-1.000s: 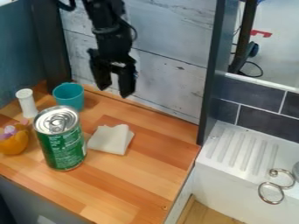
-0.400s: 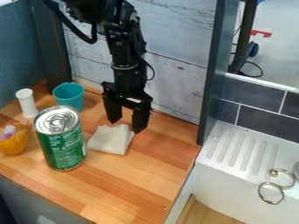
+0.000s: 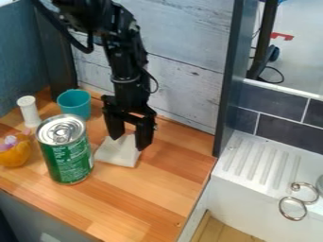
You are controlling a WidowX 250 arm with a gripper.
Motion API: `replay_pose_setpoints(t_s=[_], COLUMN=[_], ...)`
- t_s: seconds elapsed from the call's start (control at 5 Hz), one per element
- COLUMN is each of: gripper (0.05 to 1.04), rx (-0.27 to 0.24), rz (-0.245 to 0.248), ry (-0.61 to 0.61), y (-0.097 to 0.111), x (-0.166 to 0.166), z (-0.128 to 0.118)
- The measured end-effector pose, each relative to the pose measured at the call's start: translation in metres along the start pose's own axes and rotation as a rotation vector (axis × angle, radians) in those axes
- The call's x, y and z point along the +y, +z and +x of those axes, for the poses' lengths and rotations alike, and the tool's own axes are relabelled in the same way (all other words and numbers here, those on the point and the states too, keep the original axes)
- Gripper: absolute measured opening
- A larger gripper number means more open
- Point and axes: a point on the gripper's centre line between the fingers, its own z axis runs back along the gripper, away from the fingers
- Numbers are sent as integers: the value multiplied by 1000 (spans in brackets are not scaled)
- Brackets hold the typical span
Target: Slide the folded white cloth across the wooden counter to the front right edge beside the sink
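Observation:
The black gripper (image 3: 128, 140) hangs down over the back half of the wooden counter, open, its two fingers spread over the far part of a folded white cloth (image 3: 118, 153). Whether the fingertips touch the cloth I cannot tell. Left of the cloth stands a green can (image 3: 65, 156) with a silver top, upright. Behind the can is a teal cup (image 3: 74, 103), and left of that a white cylindrical bottle (image 3: 29, 111). An orange bowl (image 3: 16, 153) with light purple and white pieces in it sits at the counter's left.
A whitewashed plank wall (image 3: 183, 87) rises behind the wooden counter (image 3: 145, 198). On the right, past a dark upright post (image 3: 228, 75), is a white ridged drainboard (image 3: 262, 163) with curled metal rings (image 3: 293, 208) at its edge.
The gripper has come down from beside the back wall to the cloth, moving right and then slightly back left. Its fingers stay apart, and the objects on the counter have not moved.

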Motion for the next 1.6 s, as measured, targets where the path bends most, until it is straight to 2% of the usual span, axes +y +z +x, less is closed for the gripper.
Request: replay_pose_setpoints(t_s=[0.2,0.4,0.6,0.8,1.0,1.2,1.4,1.6], gripper=[1003,1003,1003,1003,1003,1003,1003,1002], rx=[-8,-41,-70,-102,-73,-40,-13,59], rz=[-20,-62,-64,-93,-158,-200,-283,-341], ry=[24,53,81,89,66,4,-25,-17], y=[-4,-16,-21,-21,-26,-26,-29,-35], x=[-1,0,6,8,3,-28,-70,-101], z=[-12,-20,-22,-18,5,17,16,-3])
